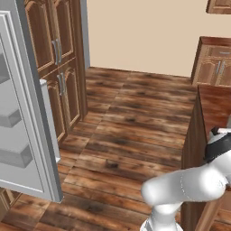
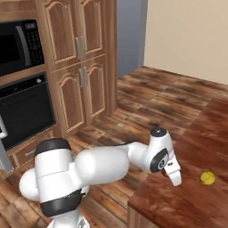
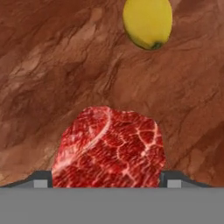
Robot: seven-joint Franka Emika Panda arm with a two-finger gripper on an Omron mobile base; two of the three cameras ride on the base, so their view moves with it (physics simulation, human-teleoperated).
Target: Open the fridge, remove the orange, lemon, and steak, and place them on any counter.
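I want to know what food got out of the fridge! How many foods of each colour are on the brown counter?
Yellow: 1, the round yellow lemon
Red: 0, the flat marbled red steak is in the gripper
Total: 1, on the dark reddish-brown wooden counter

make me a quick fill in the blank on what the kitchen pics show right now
1. The yellow fruit lying on the counter is the ____.
2. Between the gripper's fingertips sits the red, marbled ____.
3. The fridge door stands ____.
4. In the hand view, the lemon and the steak lie ____ from each other, not touching.

Missing words: lemon; steak; open; apart
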